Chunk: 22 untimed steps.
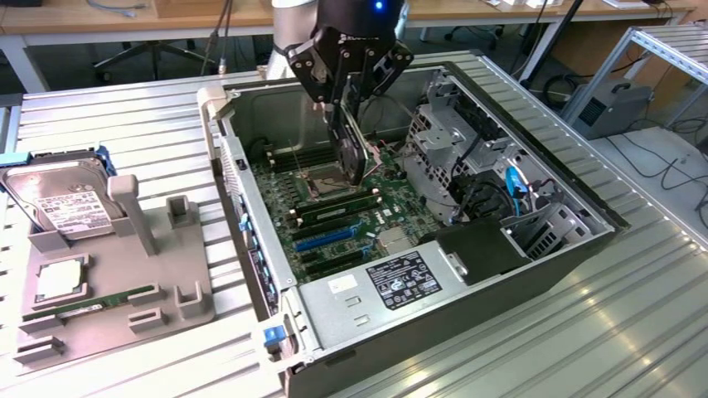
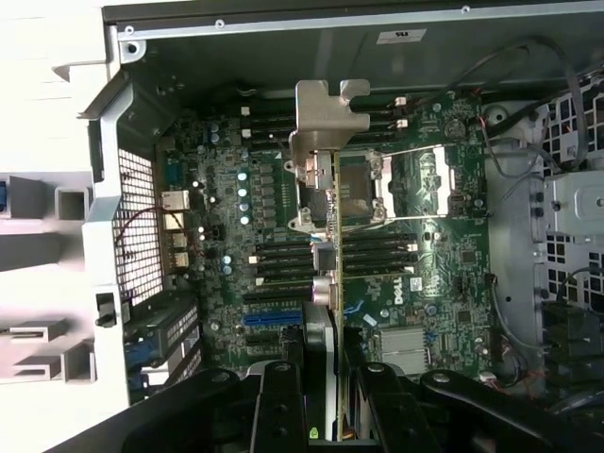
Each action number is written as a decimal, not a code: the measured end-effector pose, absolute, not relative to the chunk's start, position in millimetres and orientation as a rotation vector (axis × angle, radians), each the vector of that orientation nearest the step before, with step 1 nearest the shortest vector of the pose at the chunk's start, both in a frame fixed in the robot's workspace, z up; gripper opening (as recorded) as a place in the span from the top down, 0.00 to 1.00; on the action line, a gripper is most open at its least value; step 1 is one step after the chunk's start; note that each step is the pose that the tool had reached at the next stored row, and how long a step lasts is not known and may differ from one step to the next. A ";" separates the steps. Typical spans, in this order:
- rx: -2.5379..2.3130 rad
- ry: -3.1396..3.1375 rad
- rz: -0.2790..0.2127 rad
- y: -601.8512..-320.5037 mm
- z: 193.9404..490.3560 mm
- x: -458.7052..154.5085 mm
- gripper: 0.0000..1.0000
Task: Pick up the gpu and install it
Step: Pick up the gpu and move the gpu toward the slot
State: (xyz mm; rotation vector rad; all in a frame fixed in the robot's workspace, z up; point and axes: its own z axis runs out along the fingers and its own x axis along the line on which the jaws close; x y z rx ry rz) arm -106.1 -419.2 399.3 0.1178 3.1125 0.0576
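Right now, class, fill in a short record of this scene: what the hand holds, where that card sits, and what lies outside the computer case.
hand: hand closed on the gpu
gpu pose: on edge, silver end bracket leading
gpu place: inside the open computer case, above the motherboard near the processor socket, not in a slot
outside the case: grey holder at the exterior view's left
on the holder: hard drive and RAM stick
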 end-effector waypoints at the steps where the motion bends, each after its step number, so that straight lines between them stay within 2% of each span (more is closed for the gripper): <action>1: 0.118 3.112 0.058 -419.2 398.9 -105.4 0.73; 22: 0.118 3.113 0.056 -419.2 390.6 -85.6 0.73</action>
